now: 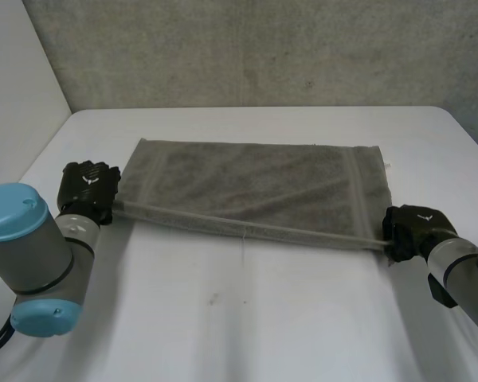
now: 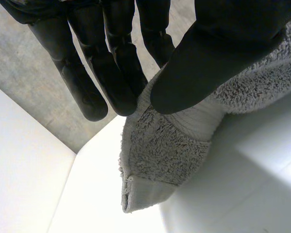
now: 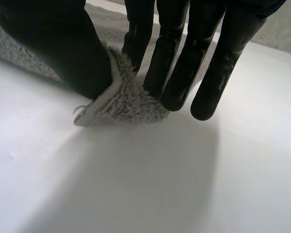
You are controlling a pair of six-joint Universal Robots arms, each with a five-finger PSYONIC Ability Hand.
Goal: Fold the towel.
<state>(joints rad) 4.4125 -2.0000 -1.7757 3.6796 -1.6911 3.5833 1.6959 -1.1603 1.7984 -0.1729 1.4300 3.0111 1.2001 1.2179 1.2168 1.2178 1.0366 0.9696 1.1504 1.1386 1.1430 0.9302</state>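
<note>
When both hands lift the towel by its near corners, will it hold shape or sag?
Probably floppy: a corner of the towel droops past the left hand. The looped pile looks grippy, so slipping from the right hand seems unlikely. Its middle should sag.

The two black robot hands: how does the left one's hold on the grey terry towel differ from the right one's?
The left black hand pinches the near left corner of the grey terry towel, the right black hand its near right corner. Past the left thumb a long flap hangs free; past the right thumb just a short tip sticks out, low by the white table. Both pinch cloth between thumb and fingers.
</note>
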